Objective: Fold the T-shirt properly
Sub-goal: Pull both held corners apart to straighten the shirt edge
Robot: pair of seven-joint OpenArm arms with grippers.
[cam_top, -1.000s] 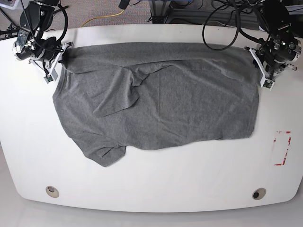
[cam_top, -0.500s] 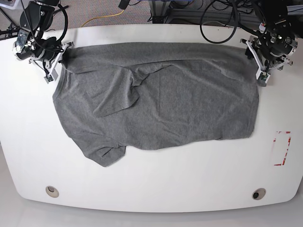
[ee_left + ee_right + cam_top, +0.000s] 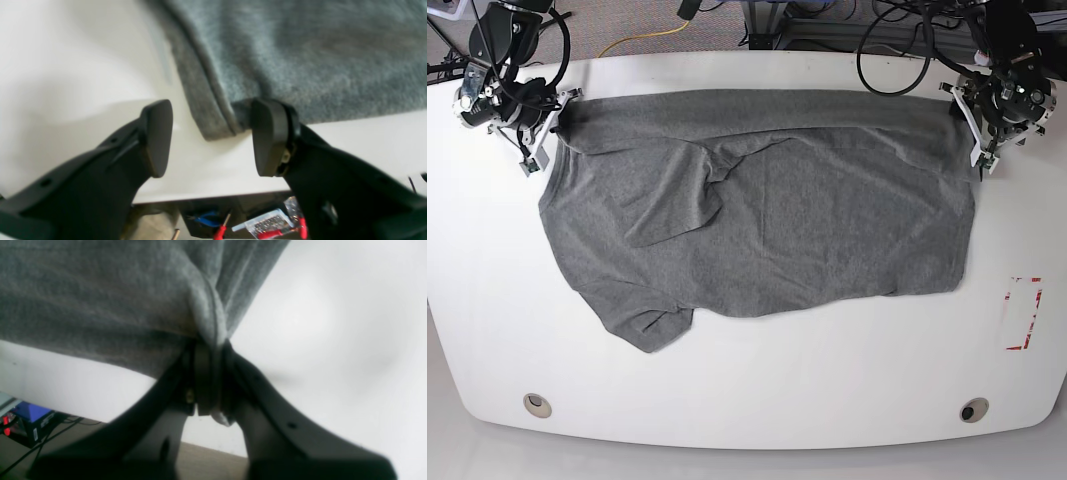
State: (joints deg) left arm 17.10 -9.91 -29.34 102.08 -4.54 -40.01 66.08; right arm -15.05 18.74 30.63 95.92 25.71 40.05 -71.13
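the right claw (image 3: 208, 373) is clenched on the t-shirt (image 3: 757, 205): in the right wrist view its two dark fingers (image 3: 200, 380) press together with a bunched hem of grey knit pinched between them, a small fold of cloth poking out just below the pads. from that pinch the fabric fans away from the claw in creases, and the white table (image 3: 333, 323) shows bare to one side of it. in the base view this right claw (image 3: 539, 145) sits at the shirt's far corner on that view's left, touching the cloth.

the left claw (image 3: 211, 138) is released, its jaws standing wide apart. one pad (image 3: 267, 136) touches the edge of the t-shirt (image 3: 300, 50) at a hemmed corner; the other pad is clear of the cloth, over bare table (image 3: 66, 66). the corner of the hem lies flat between the two pads, nearer the touching one. beyond the table edge, just under the claw, some red-handled tools (image 3: 220, 231) and a clear plastic box (image 3: 263, 221) are blurred. in the base view the left claw (image 3: 980, 135) is at the shirt's far corner on that view's right.

the shirt is spread across the table (image 3: 757, 400) between the two claws, wrinkled, with one sleeve folded over the body nearer the right claw and another sleeve trailing toward the near edge. red tape marks (image 3: 1024, 313) lie on the table on the left claw's side, well apart from the cloth.
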